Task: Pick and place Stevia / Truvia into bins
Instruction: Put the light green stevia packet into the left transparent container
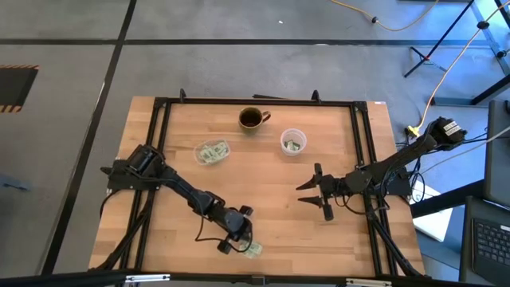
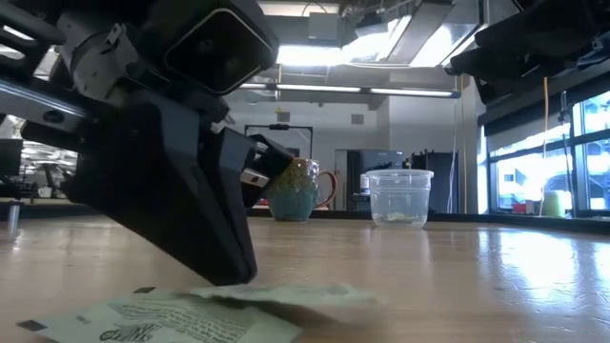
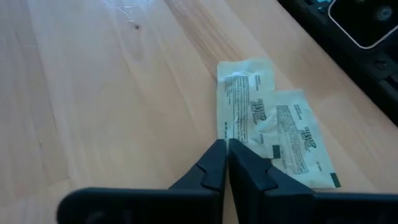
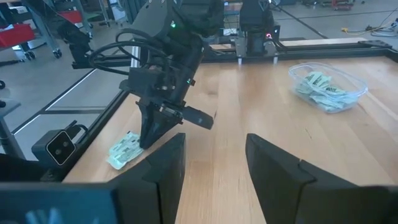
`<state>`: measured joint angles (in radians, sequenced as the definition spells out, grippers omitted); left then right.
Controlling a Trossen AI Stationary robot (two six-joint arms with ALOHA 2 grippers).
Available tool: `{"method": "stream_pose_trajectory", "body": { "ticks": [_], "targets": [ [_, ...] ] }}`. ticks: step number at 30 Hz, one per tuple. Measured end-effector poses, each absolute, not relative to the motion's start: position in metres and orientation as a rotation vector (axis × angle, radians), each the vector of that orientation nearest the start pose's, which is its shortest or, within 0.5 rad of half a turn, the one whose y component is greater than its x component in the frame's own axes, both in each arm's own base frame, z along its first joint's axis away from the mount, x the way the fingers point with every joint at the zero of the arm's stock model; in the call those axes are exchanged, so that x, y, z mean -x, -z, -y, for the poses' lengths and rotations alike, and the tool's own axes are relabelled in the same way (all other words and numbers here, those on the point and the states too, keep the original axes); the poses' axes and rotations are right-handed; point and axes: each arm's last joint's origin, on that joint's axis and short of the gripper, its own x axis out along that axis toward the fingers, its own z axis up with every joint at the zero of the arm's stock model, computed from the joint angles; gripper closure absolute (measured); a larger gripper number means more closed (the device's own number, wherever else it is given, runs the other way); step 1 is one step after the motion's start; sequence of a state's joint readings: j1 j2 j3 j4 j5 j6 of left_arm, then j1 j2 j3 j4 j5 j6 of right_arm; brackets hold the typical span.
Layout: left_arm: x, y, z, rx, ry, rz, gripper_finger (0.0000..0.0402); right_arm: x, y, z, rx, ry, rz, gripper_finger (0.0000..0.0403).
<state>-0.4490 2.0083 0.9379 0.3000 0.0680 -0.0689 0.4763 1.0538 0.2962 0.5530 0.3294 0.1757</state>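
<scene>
My left end effector (image 3: 225, 163) is down at the near edge of the worktop (image 1: 263, 183), its two dark fingers drawn together tip to tip at the edge of the sachets (image 3: 273, 127); whether a paper edge is pinched between them I cannot tell. Two pale green and white Stevia sachets lie there flat and overlapping, one partly on top of the other, just beside my fingertips. I judge them very light, thin and limp, with loose powder inside, so they will flex and slide on the smooth wood; the best hold is on a free edge or corner of the upper one, since a pinch over the overlap could lift both or drag the lower one along. They are not fragile, but they could slip out of a shallow grip. Farther out, the shallow clear tub (image 1: 213, 151) already holds several sachets, and the small round clear cup (image 1: 292, 142) holds a few; a dark mug (image 1: 253, 119) stands between and behind them. My right end effector (image 1: 319, 192) waits over the middle right of the worktop with fingers partly open, well clear of the path towards the tub, which looks unobstructed.
</scene>
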Motion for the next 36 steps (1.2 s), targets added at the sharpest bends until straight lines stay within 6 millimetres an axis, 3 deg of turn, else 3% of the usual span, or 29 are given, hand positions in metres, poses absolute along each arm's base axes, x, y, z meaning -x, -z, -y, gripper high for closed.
{"method": "stream_pose_trajectory", "body": {
  "ticks": [9, 27, 32, 36],
  "targets": [
    [-0.336, -0.088, 0.154, -0.101, 0.342, -0.8, 0.0399, -0.184, -0.189, -0.084, -0.095, -0.129, -0.2, 0.0232],
    [-0.349, -0.086, 0.103, 0.044, -0.09, -0.834, 0.0399, -0.184, -0.189, -0.084, -0.094, -0.13, -0.201, 0.0232],
    [-0.343, -0.093, 0.091, 0.004, -0.125, -0.913, 0.0399, -0.184, -0.189, -0.084, -0.094, -0.129, -0.201, 0.0232],
    [-0.327, -0.105, 0.086, -0.03, -0.155, -1.045, 0.04, -0.184, -0.189, -0.084, -0.093, -0.129, -0.204, 0.0232]
  ]
}}
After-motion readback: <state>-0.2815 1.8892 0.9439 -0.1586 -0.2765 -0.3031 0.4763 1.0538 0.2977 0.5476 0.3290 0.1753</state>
